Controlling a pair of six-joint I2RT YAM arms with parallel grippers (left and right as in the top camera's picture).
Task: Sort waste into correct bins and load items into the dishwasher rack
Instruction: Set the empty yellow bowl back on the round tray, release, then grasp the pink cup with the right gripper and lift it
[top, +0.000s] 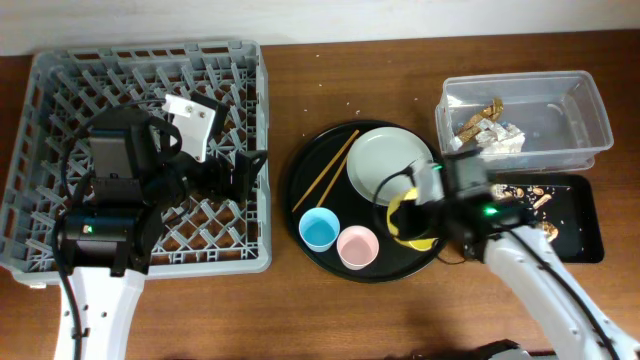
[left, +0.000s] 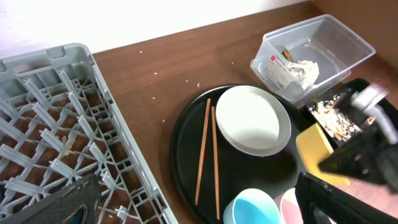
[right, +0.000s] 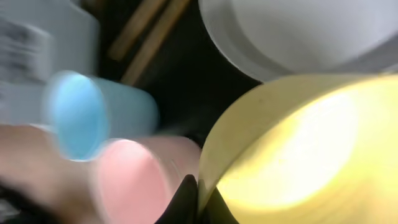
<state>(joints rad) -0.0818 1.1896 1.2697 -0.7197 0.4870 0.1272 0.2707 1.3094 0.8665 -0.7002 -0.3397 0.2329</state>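
Note:
My right gripper (top: 410, 203) is shut on the rim of the yellow bowl (top: 405, 225), which it holds tilted over the round black tray; the pinch shows in the right wrist view (right: 199, 194) on the bowl (right: 298, 143). The pale grey plate (top: 385, 160), chopsticks (top: 325, 170), blue cup (top: 318, 229) and pink cup (top: 357, 246) sit on that tray. My left gripper (top: 243, 172) is open and empty over the right edge of the grey rack (top: 50, 90). The clear tub (top: 592, 110) holds a white napkin (top: 500, 138) and brown wrappers. The shallow black tray (top: 580, 215) holds food scraps (top: 540, 200).
The round black tray (top: 300, 190) lies between the rack and the bins. A white panel is screwed on my left gripper's mount. Small crumbs dot the brown table behind the tray. The left wrist view shows the plate (left: 252, 118) and chopsticks (left: 208, 149).

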